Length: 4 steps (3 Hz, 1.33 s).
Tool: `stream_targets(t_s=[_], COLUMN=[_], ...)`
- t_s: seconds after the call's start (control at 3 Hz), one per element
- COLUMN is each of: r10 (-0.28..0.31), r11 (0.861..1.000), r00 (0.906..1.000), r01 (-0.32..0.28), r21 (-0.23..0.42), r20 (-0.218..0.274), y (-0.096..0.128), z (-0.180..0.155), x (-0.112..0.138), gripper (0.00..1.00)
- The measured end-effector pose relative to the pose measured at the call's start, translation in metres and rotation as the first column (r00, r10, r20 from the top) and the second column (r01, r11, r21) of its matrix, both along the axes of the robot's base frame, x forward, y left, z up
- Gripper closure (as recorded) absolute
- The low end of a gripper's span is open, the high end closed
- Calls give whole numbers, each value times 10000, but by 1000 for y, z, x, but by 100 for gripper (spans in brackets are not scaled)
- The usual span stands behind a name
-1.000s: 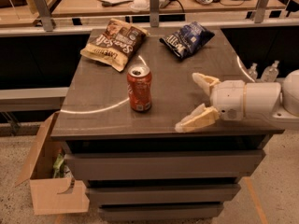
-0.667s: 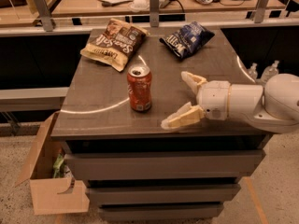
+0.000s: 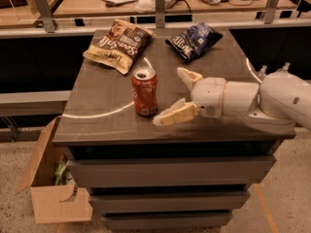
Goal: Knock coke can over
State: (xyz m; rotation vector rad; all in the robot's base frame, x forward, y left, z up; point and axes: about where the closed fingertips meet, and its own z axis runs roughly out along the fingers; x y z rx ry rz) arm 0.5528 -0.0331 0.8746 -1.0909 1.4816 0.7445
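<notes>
While the coke can stands upright, I log the gripper just beside it, jaws spread, empty. Risk: a low shove merely slides it, or rolls it off the table.

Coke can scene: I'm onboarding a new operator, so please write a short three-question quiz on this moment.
1. True or false: the coke can stands upright on the table.
2. Pick one. The end effector is:
A) low over the table, just image-right of the can, fingers open
B) shut on the can
C) raised high above the table's far edge
3. Fill in: behind the can lie a brown chip bag and a ____ chip bag.

Key: 1 true; 2 A; 3 blue, the blue chip bag.
</notes>
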Motion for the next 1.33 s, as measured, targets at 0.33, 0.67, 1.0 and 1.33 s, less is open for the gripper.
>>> stream_targets(t_s=[0.33,0.67,1.0,1.33], r10=[173,332,642,841], r11=[9997,9992,9976,9964], r00=[9995,9986,9962,9951], r01=[-169,-323,-626,-836], r21=[153,230,293,115], r20=[-270,-413,-595,-519], y=[21,34,51,57], z=[13,16,10,11], x=[-1,-1,1,0], gripper=[0,0,19,57])
